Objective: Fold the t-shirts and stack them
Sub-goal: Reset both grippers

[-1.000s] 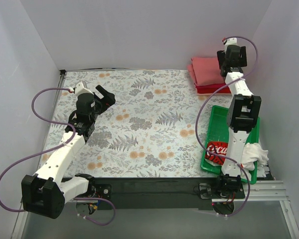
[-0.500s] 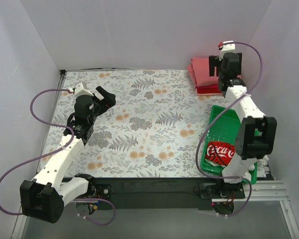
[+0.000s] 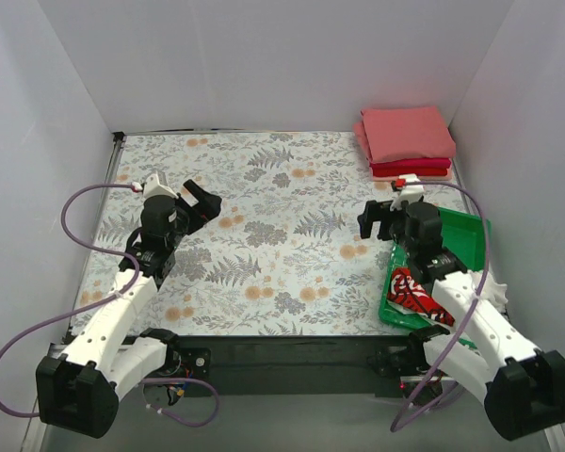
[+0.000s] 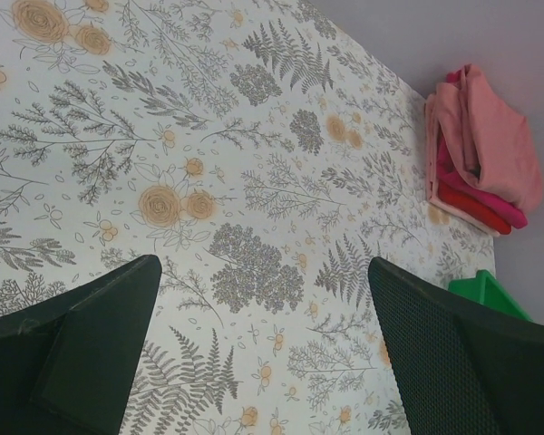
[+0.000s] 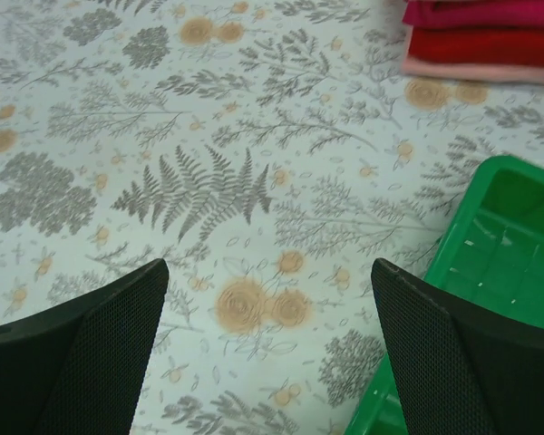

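A stack of folded t-shirts (image 3: 407, 141), salmon on top with magenta and red under it, lies at the table's back right; it shows in the left wrist view (image 4: 479, 149) and the right wrist view (image 5: 483, 36). A crumpled red Coca-Cola t-shirt (image 3: 414, 290) lies in the green tray (image 3: 466, 237), partly hidden by the right arm. My right gripper (image 3: 375, 217) is open and empty above the table, left of the tray and in front of the stack. My left gripper (image 3: 200, 200) is open and empty over the left part of the table.
The floral table covering (image 3: 273, 226) spans the table. White cloth (image 3: 492, 294) hangs at the tray's right edge. Grey walls close in the back and both sides. The tray's corner shows in the right wrist view (image 5: 490, 272).
My right arm has drawn back from the stack at the back right, toward the front and left, and now hangs beside the tray. The left gripper has barely moved.
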Motion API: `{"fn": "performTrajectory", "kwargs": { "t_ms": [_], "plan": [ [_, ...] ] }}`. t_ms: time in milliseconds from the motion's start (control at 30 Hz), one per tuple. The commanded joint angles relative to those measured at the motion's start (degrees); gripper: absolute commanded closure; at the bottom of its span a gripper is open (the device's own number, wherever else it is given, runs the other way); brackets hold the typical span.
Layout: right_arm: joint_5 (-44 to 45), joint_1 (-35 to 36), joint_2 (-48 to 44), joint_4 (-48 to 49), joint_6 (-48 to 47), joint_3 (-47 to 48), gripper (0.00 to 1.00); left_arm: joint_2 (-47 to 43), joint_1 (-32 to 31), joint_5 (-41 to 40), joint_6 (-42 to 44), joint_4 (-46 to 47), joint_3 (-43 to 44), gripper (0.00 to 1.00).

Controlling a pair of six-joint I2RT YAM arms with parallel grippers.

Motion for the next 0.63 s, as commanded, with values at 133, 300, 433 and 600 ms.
{"fn": "performTrajectory", "kwargs": {
  "t_ms": [133, 300, 433, 600],
  "plan": [
    [-6.9, 0.2, -18.9, -1.0, 9.2, -11.6, 0.02, -6.5, -0.1, -2.4, -3.8, -4.5, -1.5, 0.02],
    [-7.1, 0.1, -24.8, -1.7, 10.6, -14.6, 0.02, -11.2, -0.1, -4.1, -5.4, -5.3, -3.1, 0.02],
    [-7.2, 0.1, -26.5, -2.2, 10.6, -15.7, 0.02, -12.5, -0.1, -3.4, -5.6, -5.8, -3.2, 0.02],
    [-6.8, 0.2, -27.6, -2.8, 10.9, -15.4, 0.02, -12.8, -0.1, -3.6, -6.8, -6.6, -3.2, 0.02]
  ]
}}
